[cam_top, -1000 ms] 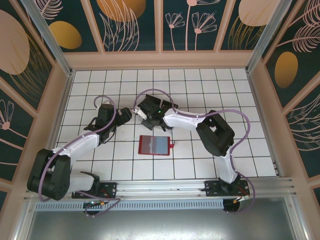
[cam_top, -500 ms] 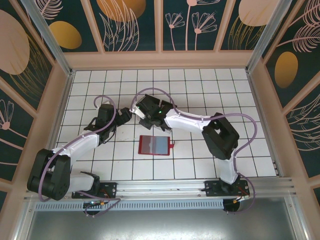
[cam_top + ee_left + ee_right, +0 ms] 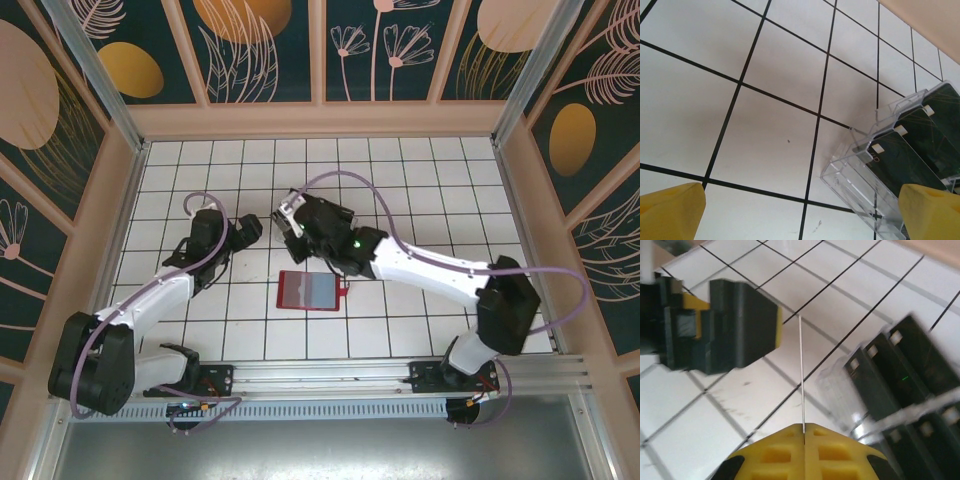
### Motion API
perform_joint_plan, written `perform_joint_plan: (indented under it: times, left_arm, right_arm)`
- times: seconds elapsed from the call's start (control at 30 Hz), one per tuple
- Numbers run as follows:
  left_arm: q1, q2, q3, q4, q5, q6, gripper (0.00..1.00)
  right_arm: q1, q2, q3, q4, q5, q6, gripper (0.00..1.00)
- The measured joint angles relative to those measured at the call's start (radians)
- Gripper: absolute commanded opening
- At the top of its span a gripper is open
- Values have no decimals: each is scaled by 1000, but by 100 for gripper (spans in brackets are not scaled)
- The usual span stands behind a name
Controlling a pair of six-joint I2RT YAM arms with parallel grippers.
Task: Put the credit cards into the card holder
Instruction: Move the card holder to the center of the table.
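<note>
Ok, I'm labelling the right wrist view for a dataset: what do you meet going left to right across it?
The left gripper → a thin credit card held edge-on by the right gripper → the clear rack holding more dark cards.

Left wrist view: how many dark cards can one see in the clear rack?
3, all in the clear rack: the lower card, the middle card, the upper card. Others may be hidden past the picture's right edge.
</note>
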Motion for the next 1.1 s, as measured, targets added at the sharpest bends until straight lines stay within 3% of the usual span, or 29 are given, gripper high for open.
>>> perform_joint_plan:
  times: [0.23, 0.43, 1.1]
  left_arm:
    - [-62, -58, -39, -51, -6, 22, 98]
    - [-170, -96, -88, -80, -46, 19, 98]
    - [-296, -100, -134, -129, -128, -11, 99]
  right_arm:
    - [100, -103, -362, 244, -4, 475, 0]
    - [161, -83, -458, 314, 47, 698, 0]
    - [99, -92, -653, 428, 96, 838, 0]
